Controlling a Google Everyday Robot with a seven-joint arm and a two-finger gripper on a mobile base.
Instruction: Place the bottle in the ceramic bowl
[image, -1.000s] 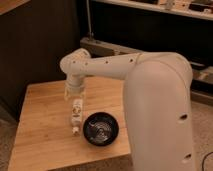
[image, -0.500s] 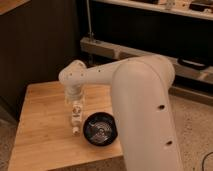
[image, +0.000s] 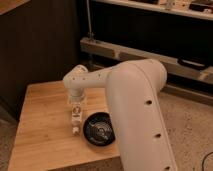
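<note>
The gripper (image: 76, 111) hangs at the end of the white arm over the wooden table (image: 40, 125), just left of the ceramic bowl. The small white bottle (image: 75, 124) lies on its side directly under the gripper, with its base toward the gripper and its cap toward the table's front edge. The glossy black ceramic bowl (image: 99, 129) sits on the table to the right of the bottle, about a bottle's width away, with pale reflections at its centre. The arm's large white housing (image: 135, 115) hides the table's right part and the bowl's right rim.
The table's front edge (image: 55, 164) and left edge are close by. A dark cabinet wall (image: 35, 45) stands behind the table. A metal shelf rail (image: 150, 57) runs along the back right, above a speckled floor (image: 195, 125).
The arm's big housing has swung left and closer, filling more of the view. The gripper has come down toward the bottle, which has stayed at about the same spot left of the bowl.
</note>
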